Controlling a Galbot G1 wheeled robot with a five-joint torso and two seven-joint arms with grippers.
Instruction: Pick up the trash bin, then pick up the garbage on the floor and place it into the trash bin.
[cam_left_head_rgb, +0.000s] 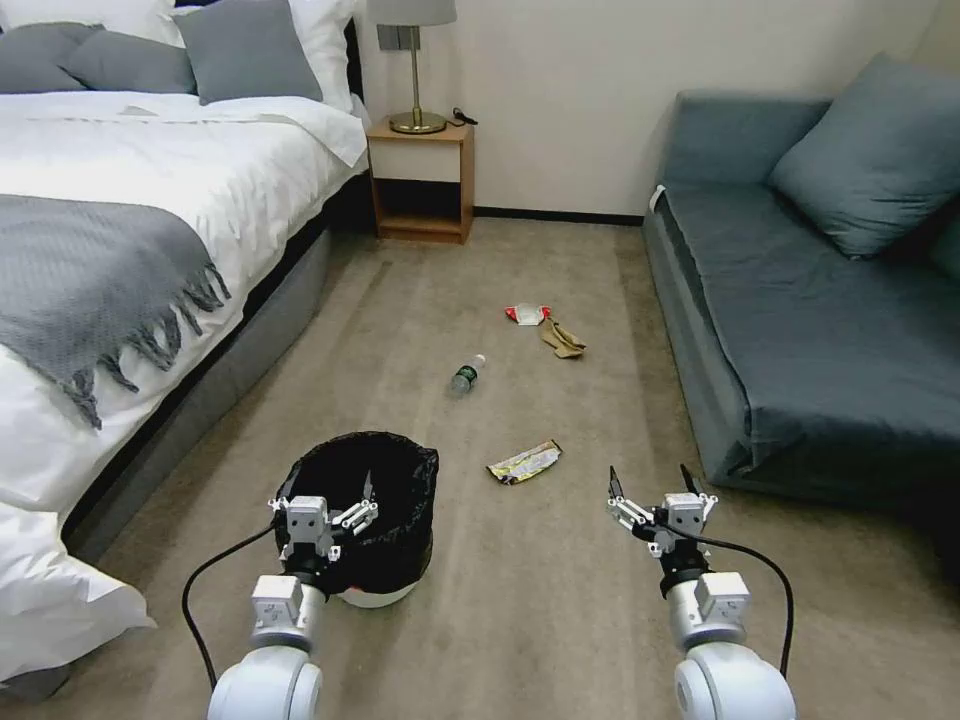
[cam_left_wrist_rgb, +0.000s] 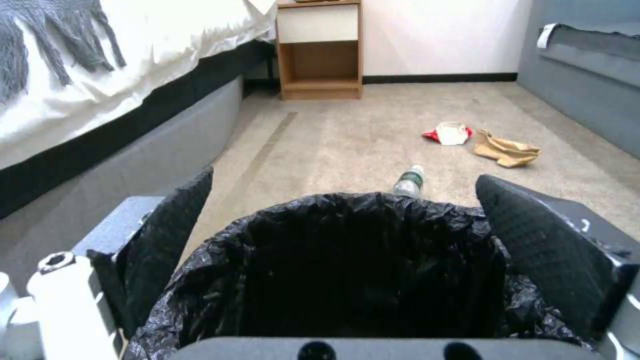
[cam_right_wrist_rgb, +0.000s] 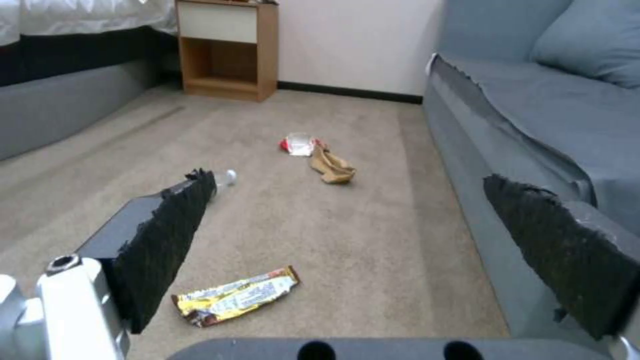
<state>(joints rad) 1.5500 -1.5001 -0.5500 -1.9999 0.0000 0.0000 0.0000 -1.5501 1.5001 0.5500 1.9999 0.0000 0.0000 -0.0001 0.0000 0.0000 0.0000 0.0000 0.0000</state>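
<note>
The trash bin (cam_left_head_rgb: 375, 520), a small white tub almost wholly hidden by its crinkled black bag, stands on the carpet near the bed's (cam_left_head_rgb: 120, 250) lower corner; its dark inside shows no litter in the left wrist view. The left tool (cam_left_head_rgb: 325, 500) is at the bin's near rim, its two fingers spread wide on either side of the bag's mouth and holding nothing; whether the pads (cam_left_wrist_rgb: 173, 235) touch the bag cannot be told. The right tool (cam_left_head_rgb: 650, 485) hovers above bare carpet just before the sofa's (cam_left_head_rgb: 800, 330) near corner, fingers likewise wide apart and empty. All the garbage lies on the floor in the open lane between bed and sofa. The yellow-silver wrapper (cam_left_head_rgb: 524, 462) is nearest, between the bin and the right tool and a little ahead of both. The clear bottle (cam_left_head_rgb: 466, 375) with its green label lies on its side farther out, roughly mid-lane. Beyond it, toward the sofa's edge, the red-and-white packet (cam_left_head_rgb: 526, 314) and the tan scrap (cam_left_head_rgb: 562, 338) sit just beside each other. A wooden nightstand (cam_left_head_rgb: 420, 180) closes the lane's far end against the wall, beside the bed's head.
</note>
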